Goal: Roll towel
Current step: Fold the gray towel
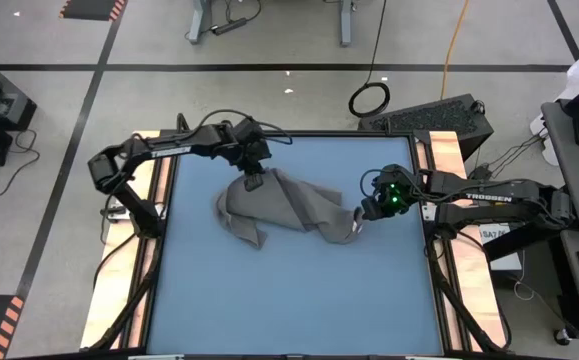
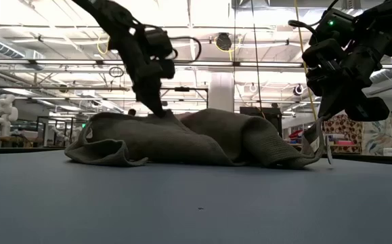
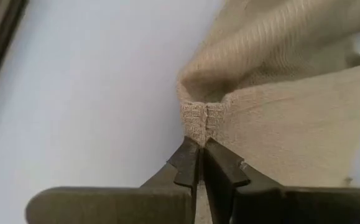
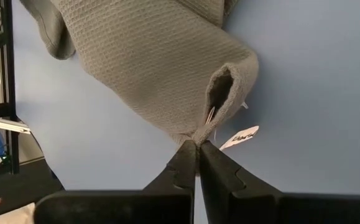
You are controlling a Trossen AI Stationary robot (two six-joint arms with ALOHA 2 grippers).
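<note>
Currently the towel (image 1: 287, 208) lies crumpled on the blue desk (image 1: 299, 300), toward its far half and about midway across. It is bunched into soft folds, not flat and not rolled, with a rounded lobe at its left end and a narrower tail drawn out toward the right.

From above, the left gripper (image 1: 253, 182) is at the towel's far left edge, its arm reaching in from the left side of the desk. Its wrist view shows the two dark fingers (image 3: 186, 168) pressed together on a hemmed corner of the cloth, so it is pinching the towel. In the low view that gripper (image 2: 160, 110) comes down onto the top of the heap, where the fabric rises to a small peak.

The right gripper (image 1: 361, 214) is at the towel's right end. Its wrist view shows the fingers (image 4: 184, 167) closed on a thin bit of the edge, with a fold gaping open just past them. A small white tag (image 4: 238, 136) sits beside that grip, apparently hanging from the hem, though how it is attached is hard to make out. In the low view this end of the towel is lifted slightly off the desk below the right gripper (image 2: 321, 122).
</note>
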